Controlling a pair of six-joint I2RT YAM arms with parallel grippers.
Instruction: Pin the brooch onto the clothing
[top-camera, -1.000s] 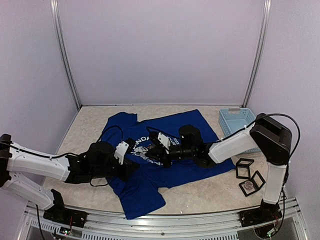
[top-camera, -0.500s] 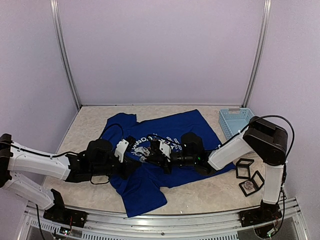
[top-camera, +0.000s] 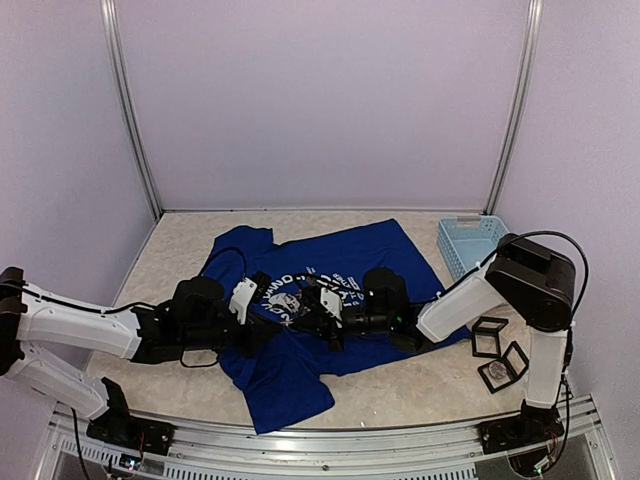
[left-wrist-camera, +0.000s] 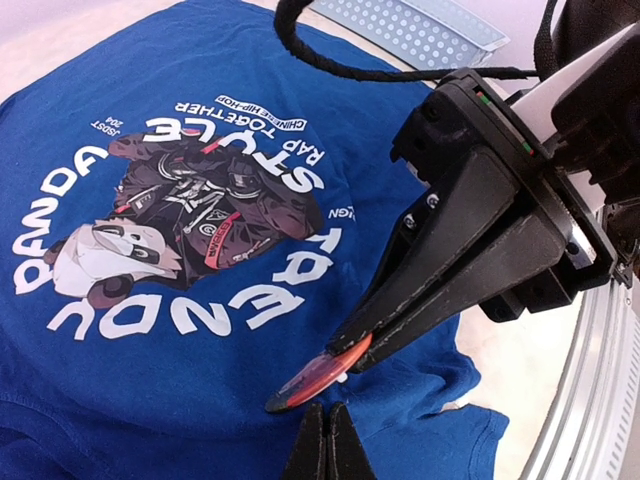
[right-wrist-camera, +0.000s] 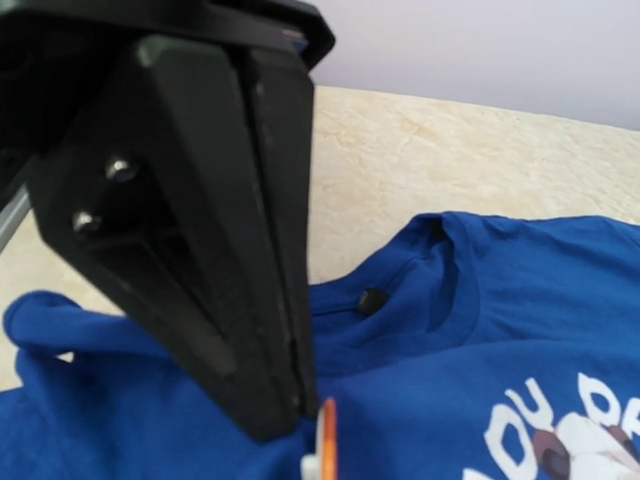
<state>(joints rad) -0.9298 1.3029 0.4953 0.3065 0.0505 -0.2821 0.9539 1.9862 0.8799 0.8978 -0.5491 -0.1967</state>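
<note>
Setting: beige stone-look table (top-camera: 170, 250), plain pale walls on three sides.
T-shirt: blue T-shirt (top-camera: 375, 255) spread mid-table, rumpled along its near edge; the collar shows in the right wrist view (right-wrist-camera: 450, 290).
Print: round panda print (left-wrist-camera: 180, 215) with white lettering on the chest, facing up, between the two arms in the top view.
Right gripper: right gripper (left-wrist-camera: 350, 352) reaches in from the right, low over the shirt, fingers clamped on the brooch.
Brooch: small round orange-red brooch (left-wrist-camera: 312, 378), held edge-on at the fingertips, sticking out past them; just off the near rim of the print, over plain blue cloth. Cannot tell if it touches the cloth. Also seen as an orange sliver in the right wrist view (right-wrist-camera: 326, 440).
Left gripper: left gripper (left-wrist-camera: 328, 438) comes in from the left, fingers pressed together, tips just beside the brooch. Cannot tell if any cloth is pinched.
Basket: light-blue basket (top-camera: 470, 245) at the far right, just beside the shirt's edge.
Frames: black square frames (top-camera: 490, 337) on the table at right, near the right arm's base, apart from the shirt.
</note>
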